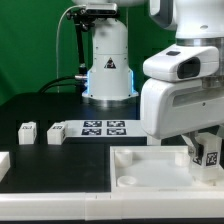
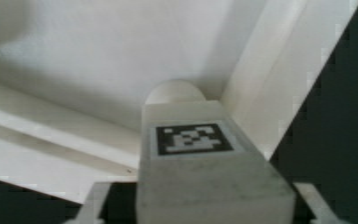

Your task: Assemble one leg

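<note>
At the exterior view's far left edge, low in the frame, a white part [image 1: 3,165] is cut off by the border, and what it is cannot be told. Right of it and a little higher, two small white blocks stand apart from each other on the black counter [image 1: 60,165]: the first spare leg [image 1: 27,130] and the second spare leg [image 1: 57,132]. Just beside the second one lies the marker board [image 1: 100,128], flat, with its black-and-white tags facing up. Behind it, in the upper middle of the frame, rises the arm's white base [image 1: 108,60] against the green backdrop.

The lower middle and lower right are filled by the large white tray piece [image 1: 150,172], which lies flat. It has a raised rim and a round socket [image 1: 127,181] near its corner on the exterior view's left. Over its right part hangs the bulky white arm [image 1: 180,90].

Below the arm, at the lower right, the claw [image 1: 205,152] is pinching the leg [image 1: 211,155]. The leg's tag is turned toward the camera, and it sits down at the tray piece, close to the frame's right edge. Whether it touches the tray cannot be told from here.

The wrist view shows the leg [image 2: 194,140] close up, with its square tag clear on the facing side. The blurred grey of a finger [image 2: 108,208] is pressed to its flank. Beyond it are the tray piece's white floor and raised rim [image 2: 274,70].
</note>
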You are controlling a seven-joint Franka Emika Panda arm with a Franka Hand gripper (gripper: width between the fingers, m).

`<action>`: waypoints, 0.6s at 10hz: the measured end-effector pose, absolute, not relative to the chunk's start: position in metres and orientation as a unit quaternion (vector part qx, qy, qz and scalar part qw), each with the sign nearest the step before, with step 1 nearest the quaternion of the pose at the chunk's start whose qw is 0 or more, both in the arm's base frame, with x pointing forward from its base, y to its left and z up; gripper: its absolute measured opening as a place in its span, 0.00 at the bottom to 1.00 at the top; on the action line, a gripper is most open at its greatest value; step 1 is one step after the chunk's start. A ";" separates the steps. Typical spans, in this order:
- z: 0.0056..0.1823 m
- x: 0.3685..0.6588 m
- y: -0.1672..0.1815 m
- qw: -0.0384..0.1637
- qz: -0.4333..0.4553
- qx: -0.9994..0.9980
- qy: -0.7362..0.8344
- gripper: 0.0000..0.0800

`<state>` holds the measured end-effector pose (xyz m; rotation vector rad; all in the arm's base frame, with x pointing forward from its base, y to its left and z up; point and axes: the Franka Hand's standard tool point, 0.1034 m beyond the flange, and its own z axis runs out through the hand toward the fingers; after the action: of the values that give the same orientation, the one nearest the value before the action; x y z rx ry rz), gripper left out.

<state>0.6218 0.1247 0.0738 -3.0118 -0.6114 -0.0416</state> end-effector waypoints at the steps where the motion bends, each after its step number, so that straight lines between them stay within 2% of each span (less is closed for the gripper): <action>1: 0.074 0.622 0.125 0.034 -0.013 -0.980 -0.198 0.37; 2: 0.074 0.622 0.125 0.034 -0.013 -0.983 -0.178 0.37; 6: 0.075 0.623 0.123 0.042 -0.004 -0.995 0.091 0.37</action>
<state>0.6232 0.1225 0.0750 -3.0446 0.2796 -0.0117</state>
